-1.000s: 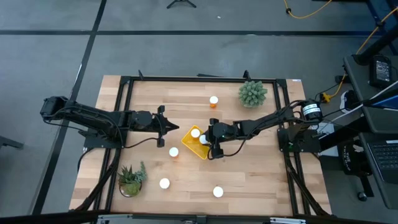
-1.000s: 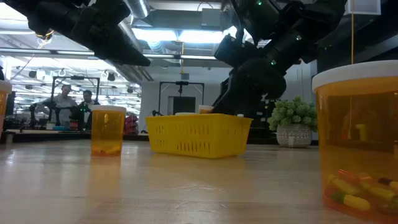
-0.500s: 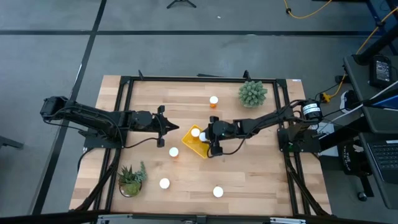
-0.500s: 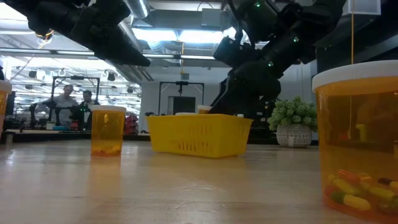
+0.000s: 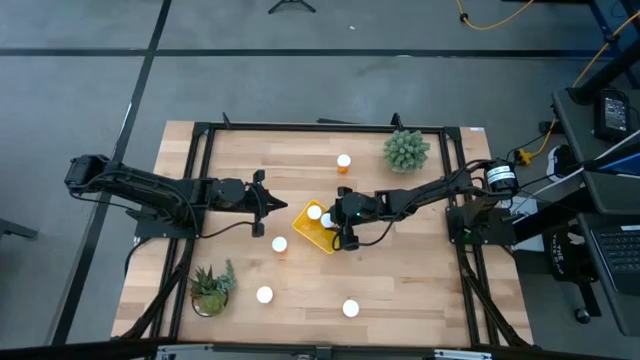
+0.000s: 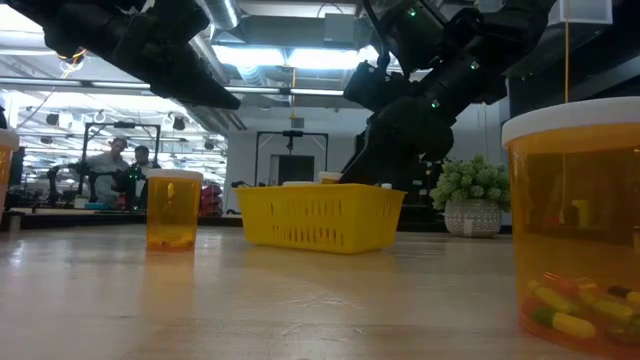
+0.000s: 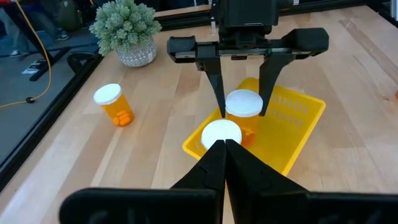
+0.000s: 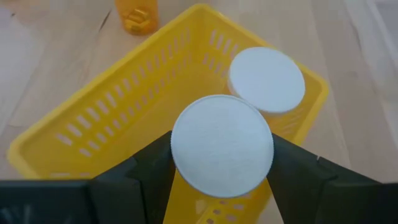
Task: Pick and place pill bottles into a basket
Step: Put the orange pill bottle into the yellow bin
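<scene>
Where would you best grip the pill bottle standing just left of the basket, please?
Take the pill bottle from straight above, fingers straddling the orange body just under its white cap. It stands upright, round, with bare table around it; only the basket sits near, so close the fingers parallel to that rim.

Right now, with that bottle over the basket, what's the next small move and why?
Probably open the right gripper: its jaws hold a pill bottle inside the yellow basket, beside one already there.
</scene>
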`<state>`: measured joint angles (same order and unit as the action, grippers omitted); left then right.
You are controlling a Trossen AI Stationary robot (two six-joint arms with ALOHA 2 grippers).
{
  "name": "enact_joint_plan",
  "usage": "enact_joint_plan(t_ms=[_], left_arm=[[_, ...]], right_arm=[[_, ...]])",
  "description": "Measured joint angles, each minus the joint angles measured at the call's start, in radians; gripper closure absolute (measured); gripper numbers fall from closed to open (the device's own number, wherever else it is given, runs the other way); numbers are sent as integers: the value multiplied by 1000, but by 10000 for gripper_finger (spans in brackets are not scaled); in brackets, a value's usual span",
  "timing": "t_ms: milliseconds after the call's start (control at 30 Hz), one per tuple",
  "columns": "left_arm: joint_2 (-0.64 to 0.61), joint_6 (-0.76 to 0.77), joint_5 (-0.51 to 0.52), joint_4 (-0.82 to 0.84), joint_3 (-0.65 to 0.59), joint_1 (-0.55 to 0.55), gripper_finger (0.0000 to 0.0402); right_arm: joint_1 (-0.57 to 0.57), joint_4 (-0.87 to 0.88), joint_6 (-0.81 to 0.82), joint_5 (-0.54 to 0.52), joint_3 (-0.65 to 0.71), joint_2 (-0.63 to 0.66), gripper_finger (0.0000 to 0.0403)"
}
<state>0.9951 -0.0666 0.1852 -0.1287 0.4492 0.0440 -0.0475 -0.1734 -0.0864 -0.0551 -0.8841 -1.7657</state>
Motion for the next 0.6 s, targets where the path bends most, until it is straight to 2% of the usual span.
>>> enact_joint_plan(t_ms=[600], left_arm=[[0,0,0,0,0,0,396]], right_arm=[[0,0,-26,-3,0,0,177]])
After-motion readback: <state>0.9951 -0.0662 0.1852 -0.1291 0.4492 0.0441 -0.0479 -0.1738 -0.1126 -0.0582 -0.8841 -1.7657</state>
